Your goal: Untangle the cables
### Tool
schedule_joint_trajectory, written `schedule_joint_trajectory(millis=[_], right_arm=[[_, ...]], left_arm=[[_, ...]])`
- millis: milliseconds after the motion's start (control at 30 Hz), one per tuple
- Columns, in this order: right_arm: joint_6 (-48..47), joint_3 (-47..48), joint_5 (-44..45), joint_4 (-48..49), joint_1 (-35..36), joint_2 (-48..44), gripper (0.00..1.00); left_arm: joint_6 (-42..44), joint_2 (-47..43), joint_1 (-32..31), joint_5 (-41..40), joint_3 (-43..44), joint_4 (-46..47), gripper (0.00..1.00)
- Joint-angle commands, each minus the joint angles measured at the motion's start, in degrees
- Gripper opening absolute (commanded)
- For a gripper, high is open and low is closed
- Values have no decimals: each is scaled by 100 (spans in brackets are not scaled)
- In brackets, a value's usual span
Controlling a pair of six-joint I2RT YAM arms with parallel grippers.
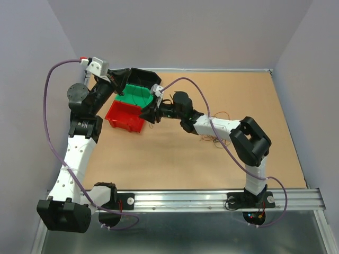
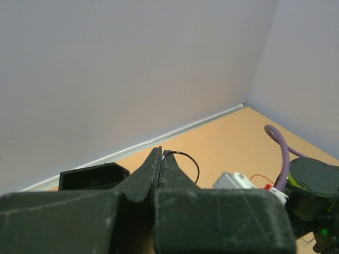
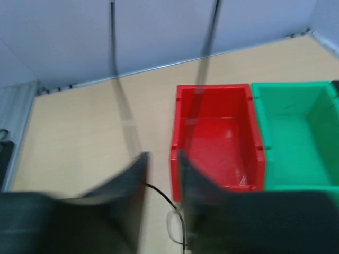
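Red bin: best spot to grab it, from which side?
On the red bin, I'd pinch the thin upright wall facing away from the green bin, from above, one finger inside, one outside. Open top leaves that rim free; the green bin crowds the opposite wall.

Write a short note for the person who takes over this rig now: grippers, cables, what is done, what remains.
Grippers: the left gripper is shut on a thin black wire. The right gripper is open, a black strand between its jaws, beside the red bin.
Cables: the wire bunch lies on the table by the right arm.
Done: nothing seen in the red bin or the green bin.
Left: nearly all the untangling.
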Motion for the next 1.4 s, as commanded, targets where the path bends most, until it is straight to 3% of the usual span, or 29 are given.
schedule_joint_trajectory(millis=[0, 33, 167, 300, 467, 567, 667, 700, 767, 800, 833, 900, 1100, 1200, 1233, 1300, 1367], right_arm=[[182, 557, 571, 443, 43, 141, 8], [191, 557, 511, 452, 43, 150, 1], [147, -266, -604, 952, 60, -393, 1], [51, -1356, -1404, 1208, 209, -1281, 1], [445, -1718, -1363, 1919, 254, -2106, 0], [779, -1982, -643, 2718, 254, -2407, 1], [1245, -2437, 840, 3877, 236, -2609, 1], [1463, -2588, 1880, 4202, 227, -2636, 1], [1536, -3017, 2704, 5361, 149, -2584, 1], [1553, -3081, 3604, 5862, 105, -2557, 1], [1553, -3064, 3874, 5858, 35, -2522, 1], [1405, -2802, 4758, 5657, -106, -2321, 0], [877, -1449, 6001, 3989, -203, -1249, 1], [1191, -237, 5593, 1716, -500, -739, 1], [1219, 776, 5199, -66, -607, -320, 1], [1037, 1320, 4731, -1605, -722, 17, 1], [886, 1140, 3969, -1937, -696, 89, 0]], left_arm=[[-123, -145, -35, 184, 7, 324, 0], [-141, -128, -35, 106, 42, 307, 0], [-272, 327, 166, -1229, 514, -184, 0], [-721, 1856, 949, -897, 1140, -510, 0], [41, 3455, 669, -862, 2115, -1318, 0], [386, 3511, -7, -1431, 1951, -1548, 0], [650, 3292, -614, -1793, 1582, -1512, 0], [650, 3265, -728, -1811, 1494, -1565, 0], [641, 3204, -887, -1654, 1205, -1653, 0], [641, 3160, -896, -1435, 1064, -1688, 0], [789, 3116, -896, -1311, 758, -1688, 0], [852, 2915, -914, -1091, 422, -1593, 0], [984, 2212, -984, -151, -238, -1478, 0], [1203, 1625, -1150, 463, -483, -1469, 0], [1273, 1447, -1203, 526, -528, -1469, 0], [1301, 911, -1222, 501, -538, -1425, 0], [1266, 560, -1213, 335, -398, -1311, 0]])
